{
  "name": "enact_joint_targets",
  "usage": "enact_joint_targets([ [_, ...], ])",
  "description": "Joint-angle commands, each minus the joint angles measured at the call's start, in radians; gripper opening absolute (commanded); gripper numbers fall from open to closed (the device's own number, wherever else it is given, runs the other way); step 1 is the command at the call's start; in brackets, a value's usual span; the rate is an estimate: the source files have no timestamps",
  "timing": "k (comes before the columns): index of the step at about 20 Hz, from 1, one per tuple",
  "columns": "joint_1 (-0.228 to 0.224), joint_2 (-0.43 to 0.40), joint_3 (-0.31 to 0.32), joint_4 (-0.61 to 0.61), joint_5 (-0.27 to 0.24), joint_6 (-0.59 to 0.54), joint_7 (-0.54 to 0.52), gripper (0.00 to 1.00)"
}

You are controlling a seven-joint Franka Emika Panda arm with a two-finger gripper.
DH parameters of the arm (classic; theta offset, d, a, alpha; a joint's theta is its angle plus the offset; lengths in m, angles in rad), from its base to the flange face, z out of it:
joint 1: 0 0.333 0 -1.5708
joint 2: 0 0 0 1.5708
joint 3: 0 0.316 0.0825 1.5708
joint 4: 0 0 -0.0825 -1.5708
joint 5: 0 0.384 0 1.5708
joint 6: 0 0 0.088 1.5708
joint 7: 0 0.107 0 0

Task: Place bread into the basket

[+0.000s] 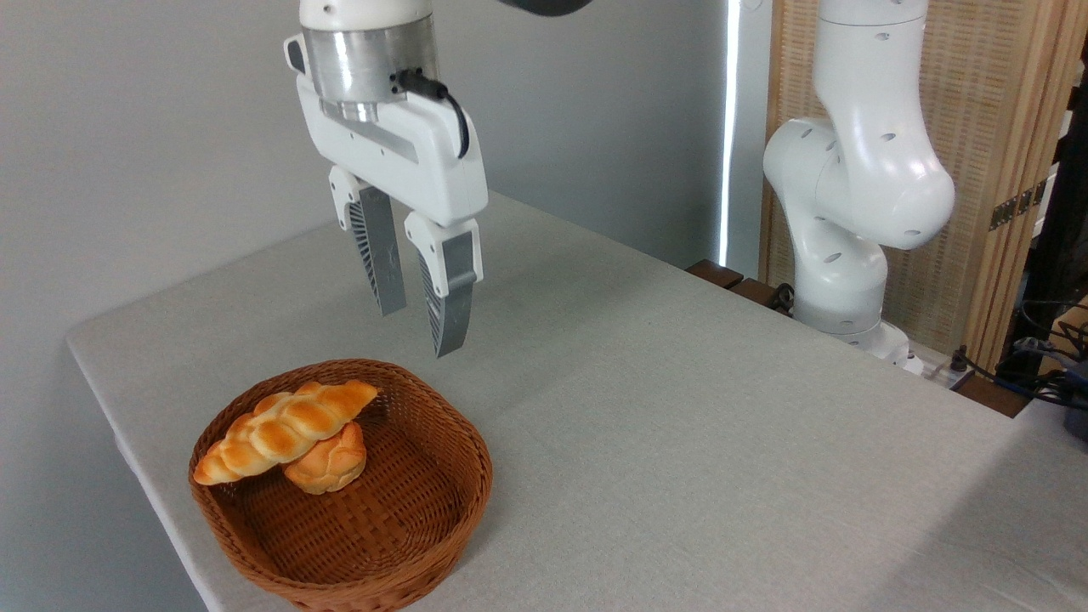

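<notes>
The long braided golden bread lies inside the round brown wicker basket, propped across a small round bun and the basket's left rim. My gripper hangs in the air above and to the right of the basket's far rim, well clear of the loaf. Its two grey ribbed fingers stand apart and point down with nothing between them.
The basket sits near the front left corner of the grey table, close to the table's left edge. The arm's white base stands at the back right beside a bamboo screen, with cables on the far right.
</notes>
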Motion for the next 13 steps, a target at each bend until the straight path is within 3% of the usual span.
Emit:
enact_joint_targets([
  [1, 0.001, -0.021, -0.003, 0.005, 0.007, -0.034, -0.012, 1.00],
  [3, 0.015, -0.021, -0.017, 0.005, 0.005, -0.034, -0.010, 1.00],
  [5, 0.062, -0.018, -0.076, 0.005, 0.009, -0.034, -0.013, 1.00],
  [13, 0.062, -0.018, -0.075, 0.005, 0.004, -0.034, -0.015, 1.00],
])
